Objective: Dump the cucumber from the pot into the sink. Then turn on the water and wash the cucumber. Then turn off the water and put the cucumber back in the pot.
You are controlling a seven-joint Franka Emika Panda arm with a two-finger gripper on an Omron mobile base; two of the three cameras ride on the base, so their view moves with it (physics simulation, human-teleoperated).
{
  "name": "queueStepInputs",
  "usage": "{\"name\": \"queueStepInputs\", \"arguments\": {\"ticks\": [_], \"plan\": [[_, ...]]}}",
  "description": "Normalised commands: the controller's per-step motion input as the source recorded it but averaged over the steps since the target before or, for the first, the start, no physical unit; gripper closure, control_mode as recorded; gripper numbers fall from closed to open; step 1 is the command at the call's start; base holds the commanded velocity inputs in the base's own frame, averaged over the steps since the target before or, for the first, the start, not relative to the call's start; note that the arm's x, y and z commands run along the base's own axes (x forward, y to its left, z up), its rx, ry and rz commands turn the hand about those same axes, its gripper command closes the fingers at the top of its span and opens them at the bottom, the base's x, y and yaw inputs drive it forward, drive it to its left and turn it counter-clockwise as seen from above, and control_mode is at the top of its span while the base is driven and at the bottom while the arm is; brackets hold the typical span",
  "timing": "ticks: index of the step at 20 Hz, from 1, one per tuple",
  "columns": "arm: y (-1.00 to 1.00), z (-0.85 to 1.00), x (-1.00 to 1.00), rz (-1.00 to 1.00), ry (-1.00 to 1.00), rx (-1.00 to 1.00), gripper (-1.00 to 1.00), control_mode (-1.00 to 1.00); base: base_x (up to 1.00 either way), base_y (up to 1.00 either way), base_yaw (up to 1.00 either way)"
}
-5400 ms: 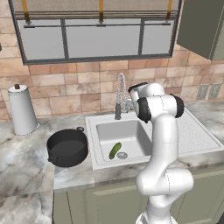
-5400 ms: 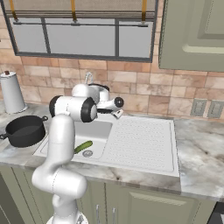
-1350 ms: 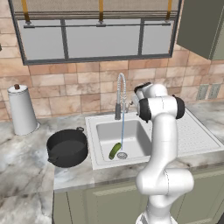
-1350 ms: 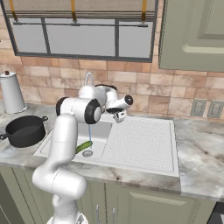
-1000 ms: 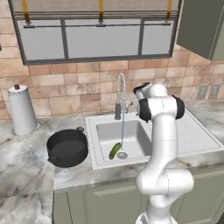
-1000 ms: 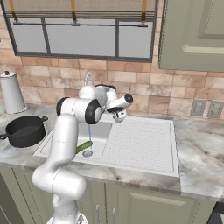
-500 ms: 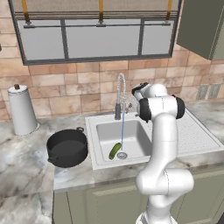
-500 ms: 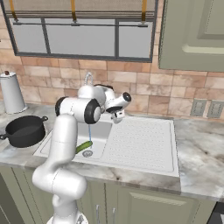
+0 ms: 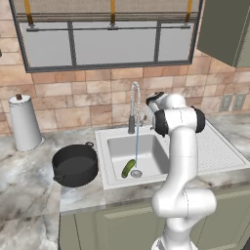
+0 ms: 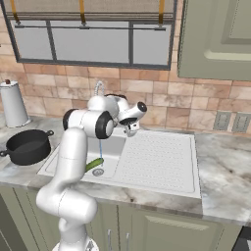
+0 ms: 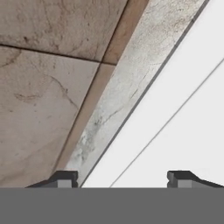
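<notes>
The green cucumber [image 9: 128,168] lies on the floor of the white sink [image 9: 220,146] beside the round drain. A thin pale-blue stream of water [image 9: 136,145] falls from the steel gooseneck faucet [image 9: 133,103] and lands next to it. The black pot [image 9: 74,164] stands on the counter left of the basin, and nothing shows inside it. My gripper [image 10: 130,129] hangs behind the basin on the faucet's right. It is open with nothing between its fingertips [image 11: 65,177]. In the hand view it faces the tiled wall and the sink's back rim. From the right I see the cucumber [image 10: 94,164] and the pot [image 10: 27,145].
A tall white canister [image 9: 24,123] stands at the back left of the marble counter. The dotted drainboard [image 10: 157,157] spreads right of the basin. A window runs above the brick-tiled wall, and an upper cabinet [image 10: 215,39] hangs at the right.
Water now runs from the faucet, where the oldest frames show none. Over the last second the hand has barely shifted beside the faucet. The cucumber and pot have stayed put.
</notes>
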Motion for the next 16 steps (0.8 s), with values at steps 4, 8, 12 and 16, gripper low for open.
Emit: {"name": "queueStepInputs", "arguments": {"ticks": [4, 8, 12, 16], "plan": [[0.42, -0.11, 0.04, 0.05, 0.00, 0.00, -1.00, -1.00, 0.00, 0.00, 0.00], [0.52, -0.02, 0.00, 0.08, 0.00, 0.02, -1.00, -1.00, 0.00, 0.00, 0.00], [0.66, -0.04, 0.10, 0.09, 0.00, 0.02, -1.00, -1.00, 0.00, 0.00, 0.00], [0.80, -0.01, 0.27, 0.09, 0.00, 0.00, -1.00, -1.00, 0.00, 0.00, 0.00]]}}
